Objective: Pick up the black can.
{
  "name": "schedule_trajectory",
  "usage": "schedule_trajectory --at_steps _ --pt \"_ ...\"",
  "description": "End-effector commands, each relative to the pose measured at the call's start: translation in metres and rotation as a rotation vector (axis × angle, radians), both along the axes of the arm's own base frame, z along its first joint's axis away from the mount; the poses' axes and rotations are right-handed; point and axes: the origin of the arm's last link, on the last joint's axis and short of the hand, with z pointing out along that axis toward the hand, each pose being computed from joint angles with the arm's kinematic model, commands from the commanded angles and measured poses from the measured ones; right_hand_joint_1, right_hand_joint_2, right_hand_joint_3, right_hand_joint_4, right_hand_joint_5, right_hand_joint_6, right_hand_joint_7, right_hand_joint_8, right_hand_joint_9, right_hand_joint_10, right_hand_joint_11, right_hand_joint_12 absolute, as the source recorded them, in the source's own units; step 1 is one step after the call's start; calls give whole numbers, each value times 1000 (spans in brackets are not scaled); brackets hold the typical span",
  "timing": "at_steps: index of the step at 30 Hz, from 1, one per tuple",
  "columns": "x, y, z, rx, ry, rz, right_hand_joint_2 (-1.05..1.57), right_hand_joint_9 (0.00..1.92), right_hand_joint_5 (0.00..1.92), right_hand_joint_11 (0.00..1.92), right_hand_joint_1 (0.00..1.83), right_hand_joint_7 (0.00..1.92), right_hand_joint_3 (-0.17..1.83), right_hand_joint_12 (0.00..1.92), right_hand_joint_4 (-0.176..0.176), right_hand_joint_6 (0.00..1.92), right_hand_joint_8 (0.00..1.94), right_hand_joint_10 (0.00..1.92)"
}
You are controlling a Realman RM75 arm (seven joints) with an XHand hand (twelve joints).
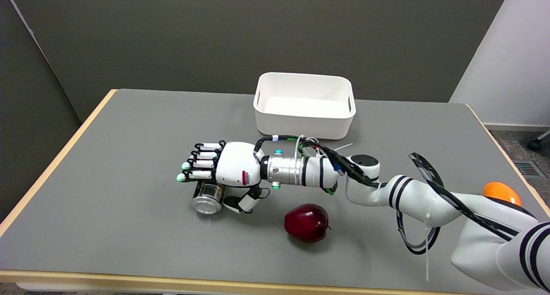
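Note:
The black can lies on its side on the grey table, left of centre, with its silver end facing the near edge. Most of its dark body is hidden under my right hand. The hand reaches in from the right, palm down, directly over the can. Its fingers stretch out straight to the left, apart and above the can. The thumb hangs down on the can's right side, close to it. I cannot tell whether the palm touches the can. Nothing is gripped.
A white bin stands behind the hand near the table's far edge. A dark red apple sits near the front, right of the can. An orange shows at the right edge behind my arm.

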Motion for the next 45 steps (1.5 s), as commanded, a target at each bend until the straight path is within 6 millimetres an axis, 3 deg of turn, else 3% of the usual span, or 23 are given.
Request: schedule_trajectory --at_steps 1,9,16,24,25,26,27,37,45 --pt "-1 -2 -1 -26 18 41 750 209 192 26 821 285 1027 992 85 482 367 610" --pt "-1 -5 3 -50 16 42 831 379 237 114 879 478 955 1065 107 898 617 776" --pt "-2 -7 6 -59 18 38 839 414 240 131 892 496 938 1087 119 1008 667 820" --pt "-4 -8 9 -69 18 32 862 500 297 190 950 558 873 1163 155 1199 854 985" --pt "-3 -8 9 -71 14 30 927 511 321 199 976 575 757 1175 127 1288 950 1010" --pt "-3 -9 10 -76 8 26 1156 549 390 221 1042 638 373 1203 1 1619 1252 1058" --pt "-3 -9 11 -80 3 25 1298 573 435 235 1084 678 135 1221 -77 1824 1440 1090" --pt "9 -15 21 -123 -36 48 1205 614 520 264 1120 745 234 1311 -64 1741 1355 1181" --pt "63 -26 50 -223 -77 249 1185 655 552 310 1139 796 219 1326 -63 1679 1308 1212"
